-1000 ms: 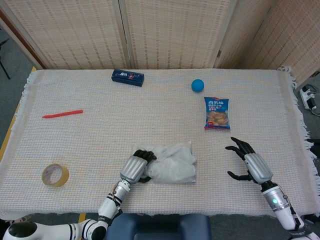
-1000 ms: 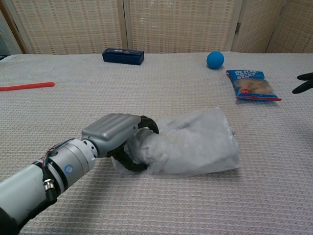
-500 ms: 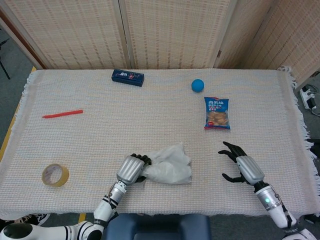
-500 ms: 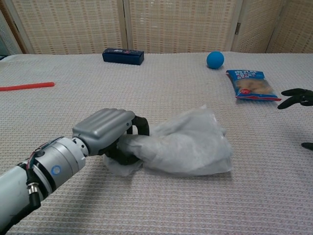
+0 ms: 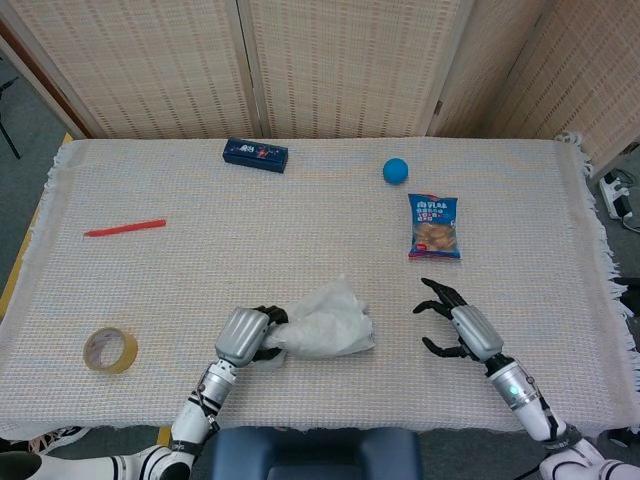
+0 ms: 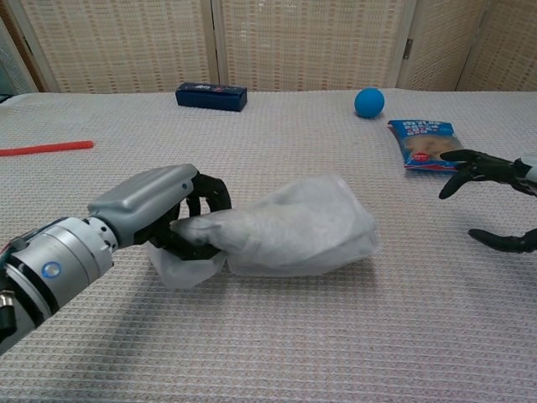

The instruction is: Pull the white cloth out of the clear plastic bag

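The clear plastic bag [image 5: 325, 325] [image 6: 294, 227] with the white cloth inside lies on the table near its front edge, bulging and crumpled. My left hand [image 5: 247, 336] [image 6: 159, 214] grips the bag's left end, fingers curled around the bunched plastic. A flap of white material [image 6: 180, 267] hangs out below that hand. My right hand [image 5: 456, 322] [image 6: 495, 193] hovers to the right of the bag, fingers spread and holding nothing, a short gap away from it.
A snack packet [image 5: 434, 226] lies beyond my right hand, with a blue ball [image 5: 396, 170] further back. A dark blue box [image 5: 255, 154] sits at the far edge, a red pen [image 5: 125, 228] at the left, and a tape roll [image 5: 110, 350] at the front left.
My left hand has raised the bag's end and moved it slightly leftward, lifting and bunching it. My right hand has moved left toward the bag, staying open.
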You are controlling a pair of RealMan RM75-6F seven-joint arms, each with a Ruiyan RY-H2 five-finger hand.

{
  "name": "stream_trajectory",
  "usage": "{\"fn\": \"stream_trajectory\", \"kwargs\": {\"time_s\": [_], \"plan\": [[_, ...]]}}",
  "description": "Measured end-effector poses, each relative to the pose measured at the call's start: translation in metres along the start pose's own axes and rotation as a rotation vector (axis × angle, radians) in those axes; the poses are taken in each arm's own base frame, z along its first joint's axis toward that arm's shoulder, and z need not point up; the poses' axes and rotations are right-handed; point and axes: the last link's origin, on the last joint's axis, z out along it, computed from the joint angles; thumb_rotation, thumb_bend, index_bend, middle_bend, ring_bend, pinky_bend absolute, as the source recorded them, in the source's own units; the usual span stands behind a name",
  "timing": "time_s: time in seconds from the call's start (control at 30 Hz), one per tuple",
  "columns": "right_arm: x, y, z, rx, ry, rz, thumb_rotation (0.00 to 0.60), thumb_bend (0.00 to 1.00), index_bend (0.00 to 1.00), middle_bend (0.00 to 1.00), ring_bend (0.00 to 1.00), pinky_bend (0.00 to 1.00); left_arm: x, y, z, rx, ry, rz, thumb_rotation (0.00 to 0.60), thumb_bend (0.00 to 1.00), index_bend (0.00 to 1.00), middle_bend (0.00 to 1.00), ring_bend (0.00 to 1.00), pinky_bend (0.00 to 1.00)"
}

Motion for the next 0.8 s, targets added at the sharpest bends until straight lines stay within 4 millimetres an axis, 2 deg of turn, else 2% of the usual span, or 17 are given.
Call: {"fn": "stream_trajectory", "kwargs": {"time_s": [0.17, 0.37, 0.8], "plan": [[-0.001, 0.004, 0.011, 0.009, 0.007, 0.02, 0.6, 0.33, 0.34, 0.0, 0.0, 0.0, 0.01, 0.001, -0.007, -0.028, 0.041, -0.045, 0.6, 0.44, 0.61, 0.66, 0.56, 0.72], [0.0, 0.002, 0.019, 0.029, 0.002, 0.123, 0.6, 0.33, 0.35, 0.0, 0.0, 0.0, 0.026, 0.005, -0.014, -0.08, 0.105, -0.076, 0.6, 0.44, 0.61, 0.66, 0.56, 0.72], [0.011, -0.018, 0.037, 0.1, -0.009, 0.424, 0.6, 0.33, 0.34, 0.0, 0.0, 0.0, 0.04, 0.015, -0.011, -0.125, 0.157, -0.051, 0.6, 0.43, 0.61, 0.66, 0.56, 0.72]]}}
